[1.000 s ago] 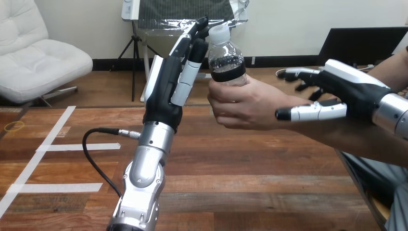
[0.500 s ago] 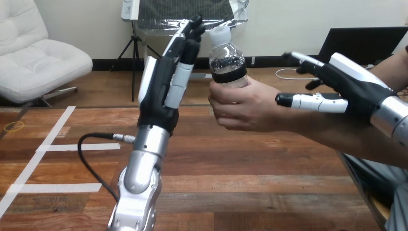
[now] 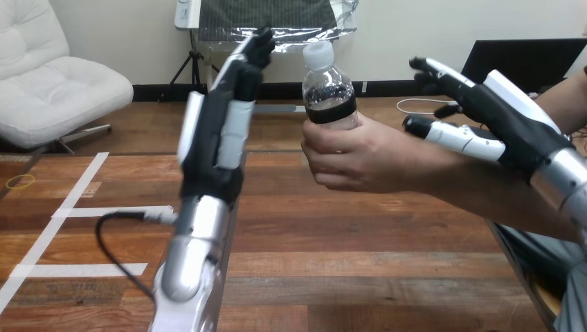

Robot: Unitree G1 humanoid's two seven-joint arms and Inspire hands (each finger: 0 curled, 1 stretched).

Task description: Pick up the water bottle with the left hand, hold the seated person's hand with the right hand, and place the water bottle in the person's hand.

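The clear water bottle [image 3: 328,86] with a white cap and a dark label stands upright in the person's hand [image 3: 363,155], which is wrapped round its lower half above the table's middle. My left hand [image 3: 218,131] is raised to the left of the bottle, fingers straight and apart from it. My right hand [image 3: 495,117] hovers above the person's forearm [image 3: 484,190] at the right, fingers spread and lifted off it.
The wooden table [image 3: 360,277] has white tape strips [image 3: 83,270] at its left. A black cable [image 3: 114,242] loops beside my left forearm. A yellow ring [image 3: 21,181] lies at the far left edge.
My left hand has drawn away to the left from the bottle. My right hand has lifted off the person's forearm, its fingers rising. The person keeps holding the bottle.
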